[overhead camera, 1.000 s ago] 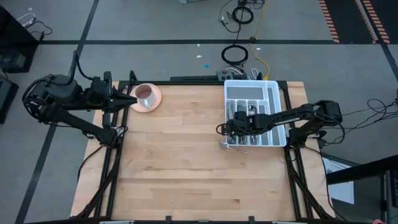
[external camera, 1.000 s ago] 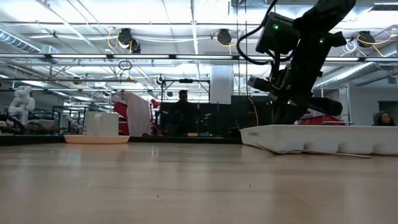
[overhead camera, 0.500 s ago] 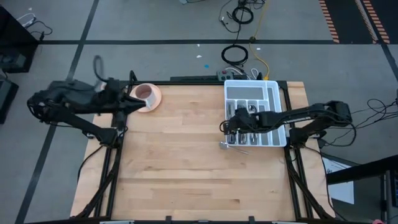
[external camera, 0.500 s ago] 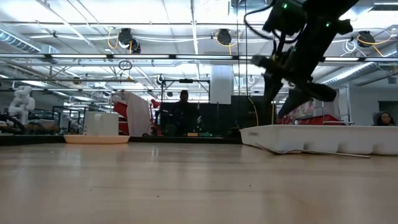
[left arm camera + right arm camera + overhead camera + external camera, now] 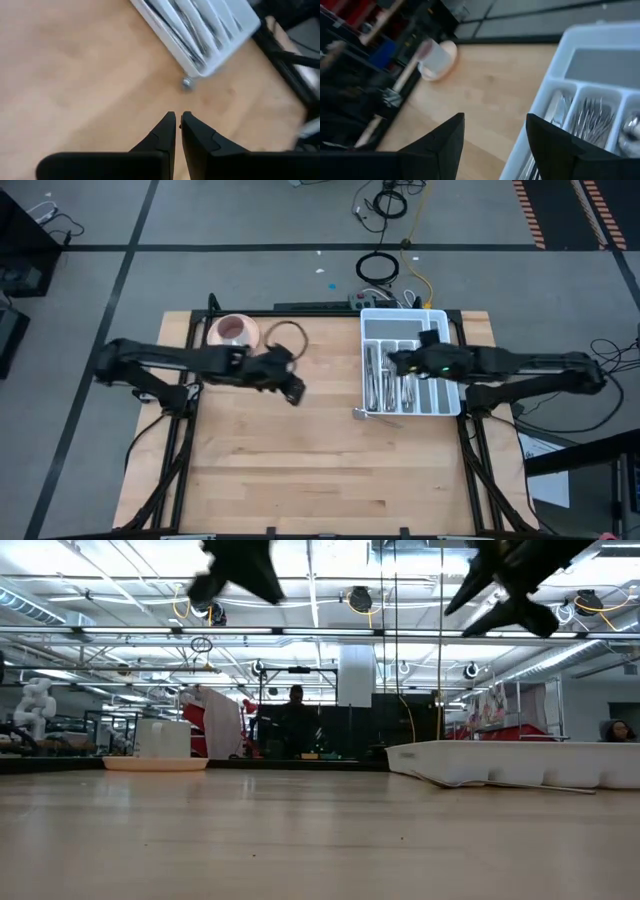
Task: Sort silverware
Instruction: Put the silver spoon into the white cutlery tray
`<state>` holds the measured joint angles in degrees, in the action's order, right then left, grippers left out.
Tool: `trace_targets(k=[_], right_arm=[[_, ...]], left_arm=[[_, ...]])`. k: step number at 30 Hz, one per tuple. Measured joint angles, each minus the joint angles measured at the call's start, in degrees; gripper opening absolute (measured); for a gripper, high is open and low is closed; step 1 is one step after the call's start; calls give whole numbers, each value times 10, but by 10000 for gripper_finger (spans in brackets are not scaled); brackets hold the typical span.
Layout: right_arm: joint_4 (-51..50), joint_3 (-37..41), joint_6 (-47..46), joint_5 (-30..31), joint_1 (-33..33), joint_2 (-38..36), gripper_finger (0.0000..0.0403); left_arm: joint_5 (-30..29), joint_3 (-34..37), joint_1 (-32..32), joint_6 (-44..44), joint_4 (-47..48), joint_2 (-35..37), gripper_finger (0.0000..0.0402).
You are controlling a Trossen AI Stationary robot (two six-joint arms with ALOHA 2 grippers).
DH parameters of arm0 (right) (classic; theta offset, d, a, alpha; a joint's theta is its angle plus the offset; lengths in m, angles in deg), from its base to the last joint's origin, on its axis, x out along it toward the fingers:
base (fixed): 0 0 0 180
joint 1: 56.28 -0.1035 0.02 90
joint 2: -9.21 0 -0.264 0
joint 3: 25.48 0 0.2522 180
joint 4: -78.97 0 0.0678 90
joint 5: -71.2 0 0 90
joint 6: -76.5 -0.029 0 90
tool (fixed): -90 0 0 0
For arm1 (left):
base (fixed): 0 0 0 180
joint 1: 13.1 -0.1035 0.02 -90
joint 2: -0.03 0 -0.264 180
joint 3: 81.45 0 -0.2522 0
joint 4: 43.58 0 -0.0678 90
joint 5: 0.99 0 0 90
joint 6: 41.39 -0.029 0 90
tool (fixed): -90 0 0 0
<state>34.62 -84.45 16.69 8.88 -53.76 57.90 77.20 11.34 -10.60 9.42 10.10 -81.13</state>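
Cup (image 5: 232, 330) on its saucer sits at the table's (image 5: 300, 470) far left corner; left gripper (image 5: 296, 394) hovers mid-table, fingers together, empty. Silverware (image 5: 384, 377) fills the white tray (image 5: 402, 319) at the far right edge, one piece (image 5: 364, 413) outside by its near corner. Right gripper (image 5: 392, 360), spread apart and empty, hangs above the tray

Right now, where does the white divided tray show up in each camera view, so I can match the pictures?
High view: the white divided tray sits at the table's far right, silverware in its slots.
Low view: its long white wall lies at right, on the tabletop.
Left wrist view: its corner shows near the top.
Right wrist view: its compartments fill the right side.
Shared landmark: the pink cup, seen in the high and right wrist views.
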Motion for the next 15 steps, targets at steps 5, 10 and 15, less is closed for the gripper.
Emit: trace_targets(k=[5, 10, 15], right_arm=[[-31, 0, 44, 9, 0, -74, 205], [-83, 0, 53, 9, 0, -120, 215], [-108, 0, 69, 8, 0, -144, 227]], left_arm=[[133, 32, -43, 42, -149, -93, 34], [235, 31, -72, 120, -292, -183, 48], [301, 31, -85, 197, -369, -259, 88]])
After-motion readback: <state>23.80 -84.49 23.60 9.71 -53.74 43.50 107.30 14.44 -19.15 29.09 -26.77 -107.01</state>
